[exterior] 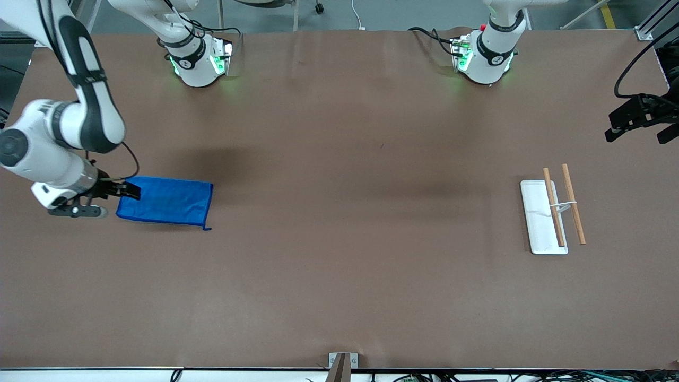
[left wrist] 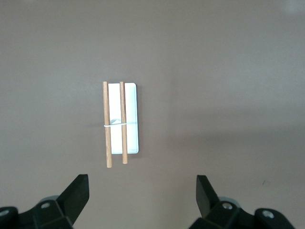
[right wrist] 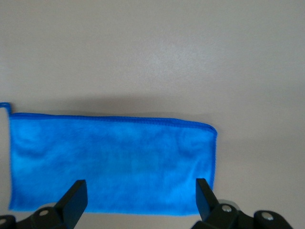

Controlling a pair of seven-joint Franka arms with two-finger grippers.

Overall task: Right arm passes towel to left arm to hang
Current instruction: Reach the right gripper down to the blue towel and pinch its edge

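Observation:
The bright blue towel (exterior: 167,202) lies flat on the brown table toward the right arm's end, its small corner loop (exterior: 207,228) at the corner nearer the front camera. My right gripper (exterior: 130,191) is open and empty, low at the towel's short edge. In the right wrist view the towel (right wrist: 114,162) fills the space between my spread right gripper (right wrist: 140,191) fingers. My left gripper (exterior: 639,124) is open and empty, high above the left arm's end of the table. It is also seen in the left wrist view (left wrist: 142,191).
A white rack base (exterior: 537,223) with two wooden rods (exterior: 553,207) lies toward the left arm's end; the base also shows in the left wrist view (left wrist: 132,119). A metal bracket (exterior: 342,363) sits at the table's front edge. Both arm bases stand along the back edge.

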